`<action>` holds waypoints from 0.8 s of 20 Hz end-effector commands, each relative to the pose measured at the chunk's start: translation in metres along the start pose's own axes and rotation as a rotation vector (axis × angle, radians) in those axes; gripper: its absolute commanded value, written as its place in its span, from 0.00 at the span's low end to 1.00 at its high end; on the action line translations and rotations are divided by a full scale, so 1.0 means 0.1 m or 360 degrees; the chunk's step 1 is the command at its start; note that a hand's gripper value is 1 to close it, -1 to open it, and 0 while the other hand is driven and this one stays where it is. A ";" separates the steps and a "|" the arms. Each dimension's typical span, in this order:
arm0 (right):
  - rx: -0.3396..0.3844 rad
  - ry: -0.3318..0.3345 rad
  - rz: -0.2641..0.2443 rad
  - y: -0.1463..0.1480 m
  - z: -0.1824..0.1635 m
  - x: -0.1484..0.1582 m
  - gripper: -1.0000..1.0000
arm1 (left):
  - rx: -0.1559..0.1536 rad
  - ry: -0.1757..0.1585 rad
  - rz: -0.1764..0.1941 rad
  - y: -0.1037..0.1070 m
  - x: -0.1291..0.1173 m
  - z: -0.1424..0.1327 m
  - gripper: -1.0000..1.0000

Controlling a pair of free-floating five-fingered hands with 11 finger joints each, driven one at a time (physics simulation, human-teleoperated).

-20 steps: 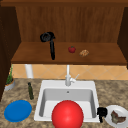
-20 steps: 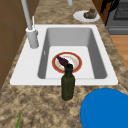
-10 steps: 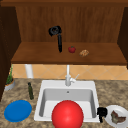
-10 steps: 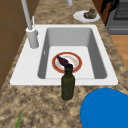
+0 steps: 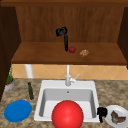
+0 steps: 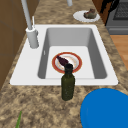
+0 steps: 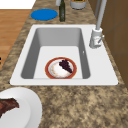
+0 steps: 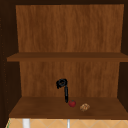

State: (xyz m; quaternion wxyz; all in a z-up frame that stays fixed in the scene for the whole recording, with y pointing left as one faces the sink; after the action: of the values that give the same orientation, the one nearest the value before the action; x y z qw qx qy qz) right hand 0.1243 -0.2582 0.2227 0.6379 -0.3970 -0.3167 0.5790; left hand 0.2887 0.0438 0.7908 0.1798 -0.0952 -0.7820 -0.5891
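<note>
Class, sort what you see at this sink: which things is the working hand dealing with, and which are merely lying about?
In hand: left hand reaching down beside the red fruit on the shelf.

Lying about: brown lump, green bottle, blue plate, plate in sink, right hand by white plate.

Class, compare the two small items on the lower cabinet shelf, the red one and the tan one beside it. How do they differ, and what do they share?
The red fruit is bright red and smooth; the tan item is pale brown and mottled. The red fruit lies right by the left hand, whose straight fingers reach down beside it; the tan item lies apart, further right. Both are small, roundish, and rest on the lower shelf.
</note>
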 end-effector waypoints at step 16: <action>0.0000 0.0000 0.0000 0.00 0.00 0.00 0.50 | -0.0111 0.0090 0.0269 0.01 -0.99 -0.46 0.00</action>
State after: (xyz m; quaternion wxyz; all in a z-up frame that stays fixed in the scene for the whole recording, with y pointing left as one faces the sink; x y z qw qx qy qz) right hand 0.1243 -0.2582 0.2227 0.6379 -0.3970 -0.3167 0.5790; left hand 0.3832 0.0068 0.7651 0.2057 -0.1218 -0.7664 -0.5962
